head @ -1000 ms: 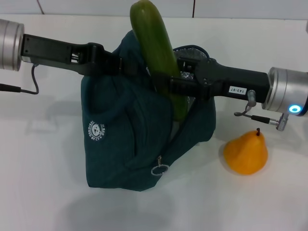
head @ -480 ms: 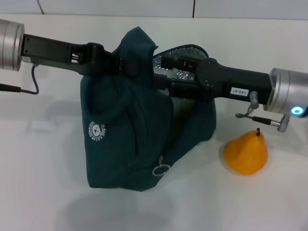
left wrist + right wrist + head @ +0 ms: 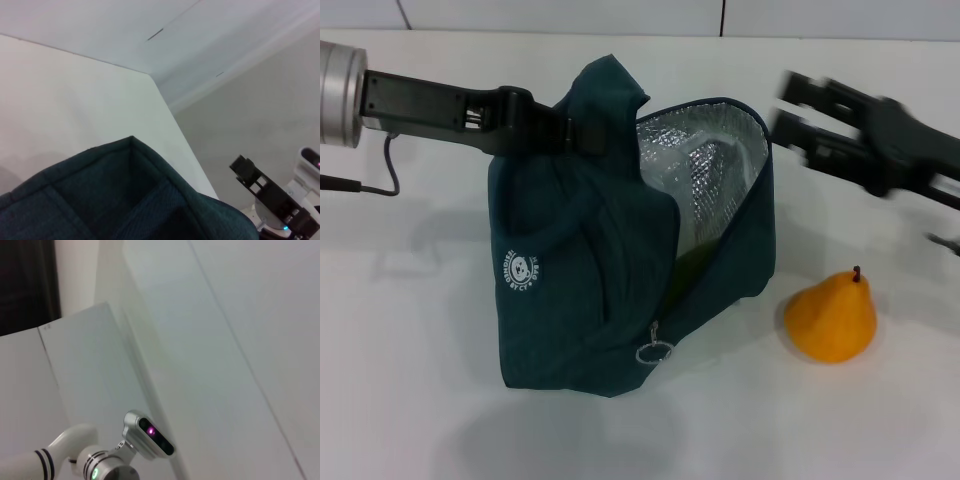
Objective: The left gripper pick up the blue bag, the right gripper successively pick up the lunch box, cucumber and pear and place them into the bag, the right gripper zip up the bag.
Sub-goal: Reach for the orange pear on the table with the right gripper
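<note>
The blue bag stands on the white table, its mouth open and the foil lining showing. My left gripper is shut on the bag's raised top fabric and holds it up. The bag's cloth fills the near part of the left wrist view. Deep in the opening lies a green strip of the cucumber, with a pale clear edge of the lunch box above it. My right gripper hovers open and empty to the right of the bag's mouth. The pear stands upright on the table, right of the bag.
The silver zipper ring hangs at the bag's lower front. A black cable trails from the left arm at the table's left edge. Bare white table lies in front of the bag.
The cucumber, held upright over the bag a second ago, has dropped inside. The right gripper has let go and pulled back up and to the right, out of the bag's mouth.
</note>
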`<state>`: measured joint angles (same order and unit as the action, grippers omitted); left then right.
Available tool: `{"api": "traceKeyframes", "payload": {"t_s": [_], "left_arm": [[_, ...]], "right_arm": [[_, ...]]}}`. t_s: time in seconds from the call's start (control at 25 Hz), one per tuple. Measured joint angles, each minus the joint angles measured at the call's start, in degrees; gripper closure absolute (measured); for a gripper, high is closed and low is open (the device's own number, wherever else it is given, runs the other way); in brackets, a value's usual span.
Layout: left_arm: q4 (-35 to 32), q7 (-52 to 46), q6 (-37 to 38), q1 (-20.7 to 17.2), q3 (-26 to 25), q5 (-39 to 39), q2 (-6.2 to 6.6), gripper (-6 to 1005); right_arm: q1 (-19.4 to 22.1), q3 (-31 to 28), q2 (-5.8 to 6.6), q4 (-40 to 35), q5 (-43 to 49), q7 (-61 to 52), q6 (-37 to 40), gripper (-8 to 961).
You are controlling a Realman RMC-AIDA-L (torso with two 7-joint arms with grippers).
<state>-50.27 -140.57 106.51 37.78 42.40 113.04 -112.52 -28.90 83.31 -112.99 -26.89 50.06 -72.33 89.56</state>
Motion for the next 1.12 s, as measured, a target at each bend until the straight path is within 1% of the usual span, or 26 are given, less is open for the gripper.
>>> {"api": "traceKeyframes", "payload": {"t_s": [0.2,0.28,0.36,0.48,0.6,0.8,1.0,1.12], "left_arm": [[0.07,0.27,0.01,-0.08,-0.02,-0.28,0.02,959],[0.12,0.36,0.01,-0.08,-0.03,-0.31,0.03,959],[0.14,0.38,0.01,-0.08,-0.04,-0.32,0.03,959],[0.16,0.38,0.01,-0.08,0.03,-0.34,-0.05,960],[0.18,0.38,0.01,-0.05,0.22,-0.36,-0.16,960],[0.26,0.38,0.01,-0.07,0.28,-0.17,-0.35,960],[0.27,0.38,0.01,-0.09,0.31,-0.05,-0.29,959],[0.27,0.38,0.01,-0.08,0.32,0.04,-0.30,959]], "right_arm": [[6.65,-0.44,3.51,-0.46,0.49,3.04,3.49,185],[9.05,-0.45,4.46,-0.46,1.95,4.93,3.81,185],[11.29,-0.46,4.99,-0.13,3.95,8.18,3.69,186],[12.41,-0.53,4.98,0.23,5.32,10.24,3.06,187],[13.16,-1.22,4.61,1.08,7.32,12.41,1.99,191],[12.85,-3.30,4.03,4.04,8.85,14.69,1.23,198],[12.41,-3.36,3.65,4.58,8.92,14.72,-0.69,204],[11.94,-3.11,3.16,4.78,9.16,14.36,-1.89,208]]}}
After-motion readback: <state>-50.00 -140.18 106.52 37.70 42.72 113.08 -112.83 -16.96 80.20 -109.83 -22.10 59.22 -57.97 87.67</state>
